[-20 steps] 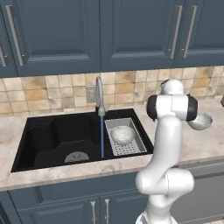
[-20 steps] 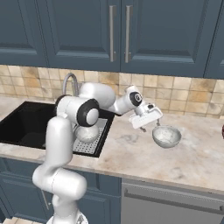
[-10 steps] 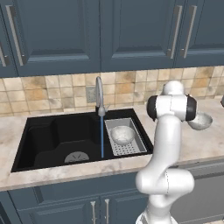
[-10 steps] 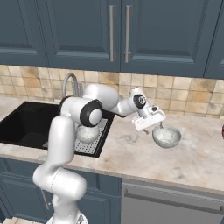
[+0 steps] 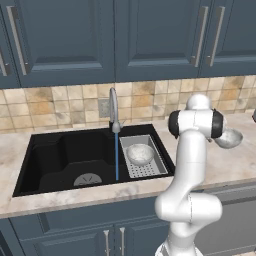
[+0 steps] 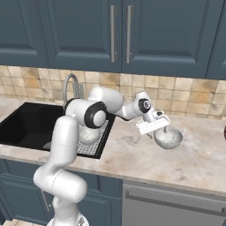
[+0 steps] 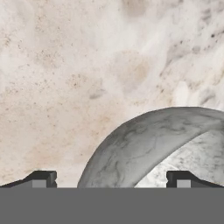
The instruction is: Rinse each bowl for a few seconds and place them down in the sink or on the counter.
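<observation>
Rinsing task under way, neither bowl visibly finished.
Spread gripper (image 6: 162, 129) at counter bowl (image 6: 168, 138), right of frame; second bowl (image 5: 139, 153) sits in sink tray (image 5: 156, 168).

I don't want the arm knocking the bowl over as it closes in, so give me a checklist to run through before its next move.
1. Gripper open: ok.
2. Counter bowl upright on the counter: ok.
3. Bowl rim between the fingers: ok, near wall sits between them.
4. Faucet running for the rinse: ok, a stream falls into the sink.
5. Second bowl out of the way in the perforated tray: ok.
</observation>
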You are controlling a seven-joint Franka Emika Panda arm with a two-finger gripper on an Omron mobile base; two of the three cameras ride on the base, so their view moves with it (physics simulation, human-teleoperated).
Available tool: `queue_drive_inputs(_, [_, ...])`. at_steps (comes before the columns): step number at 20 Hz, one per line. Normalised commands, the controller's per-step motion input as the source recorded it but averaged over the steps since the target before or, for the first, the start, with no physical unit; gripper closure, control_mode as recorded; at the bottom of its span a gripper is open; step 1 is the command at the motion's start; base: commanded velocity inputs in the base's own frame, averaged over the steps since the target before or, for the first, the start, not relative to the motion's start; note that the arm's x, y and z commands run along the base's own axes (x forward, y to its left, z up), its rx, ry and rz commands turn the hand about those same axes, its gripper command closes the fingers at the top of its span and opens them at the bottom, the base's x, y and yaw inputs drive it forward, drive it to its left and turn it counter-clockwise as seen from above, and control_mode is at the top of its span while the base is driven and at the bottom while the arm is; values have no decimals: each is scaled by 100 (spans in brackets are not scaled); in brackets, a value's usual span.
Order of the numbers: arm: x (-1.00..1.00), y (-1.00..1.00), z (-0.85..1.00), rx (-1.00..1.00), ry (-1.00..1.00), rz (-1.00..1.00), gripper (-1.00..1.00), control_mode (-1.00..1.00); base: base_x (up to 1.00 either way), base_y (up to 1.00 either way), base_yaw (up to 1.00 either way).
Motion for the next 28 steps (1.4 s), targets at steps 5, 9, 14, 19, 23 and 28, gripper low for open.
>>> queue_drive_inputs(5, [3, -12, -23, 4, 4, 0, -100, -100, 0, 0, 0])
queue_drive_inputs(9, [1, -10, -22, 4, 3, 0, 100, -100, 0, 0, 0])
queue_drive_inputs(14, [-13, -22, -10, 5, 0, 0, 100, -100, 0, 0, 0])
queue_drive_inputs(19, [-34, -35, -4, 6, 0, -1, 100, -100, 0, 0, 0])
queue_drive_inputs(23, [-43, -26, 0, 6, -1, -2, 100, -100, 0, 0, 0])
queue_drive_inputs(28, [-46, 5, 6, 1, -10, -1, 100, -100, 0, 0, 0])
